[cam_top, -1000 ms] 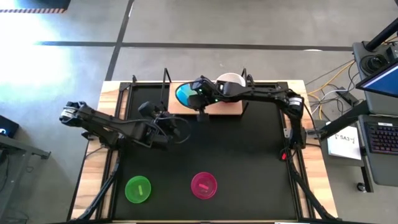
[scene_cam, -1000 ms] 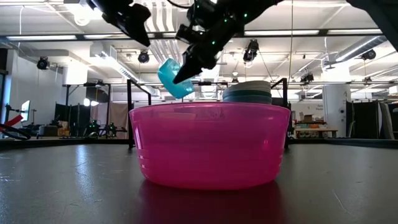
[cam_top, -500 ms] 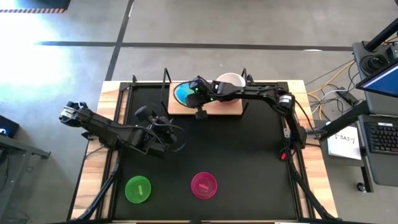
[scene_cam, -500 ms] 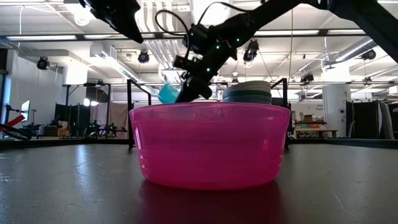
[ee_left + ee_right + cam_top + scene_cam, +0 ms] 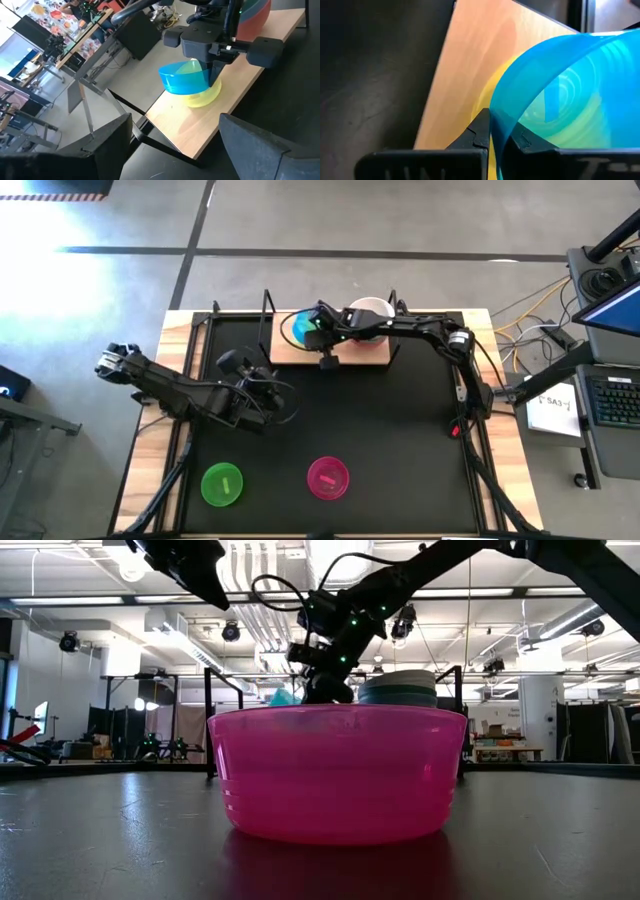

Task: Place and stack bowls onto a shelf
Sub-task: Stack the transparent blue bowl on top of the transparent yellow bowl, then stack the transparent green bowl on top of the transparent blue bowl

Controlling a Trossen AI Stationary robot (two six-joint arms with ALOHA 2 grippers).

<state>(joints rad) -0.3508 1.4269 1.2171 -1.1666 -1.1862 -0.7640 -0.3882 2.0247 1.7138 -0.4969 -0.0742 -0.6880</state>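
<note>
My right gripper [image 5: 318, 332] is shut on a blue bowl [image 5: 298, 327] over the left end of the wooden shelf [image 5: 365, 352]. The blue bowl [image 5: 184, 80] sits a little askew in a yellow bowl [image 5: 204, 98] that stands on the shelf board. A stack of bowls with a white one on top [image 5: 371, 309] stands beside it on the shelf. My left gripper [image 5: 268, 396] is open and empty above the black mat, nearer than the shelf. A green bowl [image 5: 222, 484] and a magenta bowl [image 5: 328, 477] stand upright on the mat near the front edge. My right gripper pinches the blue bowl's rim [image 5: 496, 131] on the side toward the table's right, one finger inside the bowl and one outside. The fingers come from above, slanting from the right. The bowl is mouth up, slightly tilted, its bottom down inside the yellow bowl.
Thin black uprights [image 5: 268, 315] stand at the shelf's ends. The black mat [image 5: 400, 430] lies open between the shelf and the two front bowls. In the low view the magenta bowl [image 5: 338, 770] hides most of the shelf.
My right gripper has gone down toward the shelf's left end with the blue bowl, which has turned from steeply tipped to nearly level and dropped into the yellow bowl. My left gripper has drawn back a little toward the near edge.
</note>
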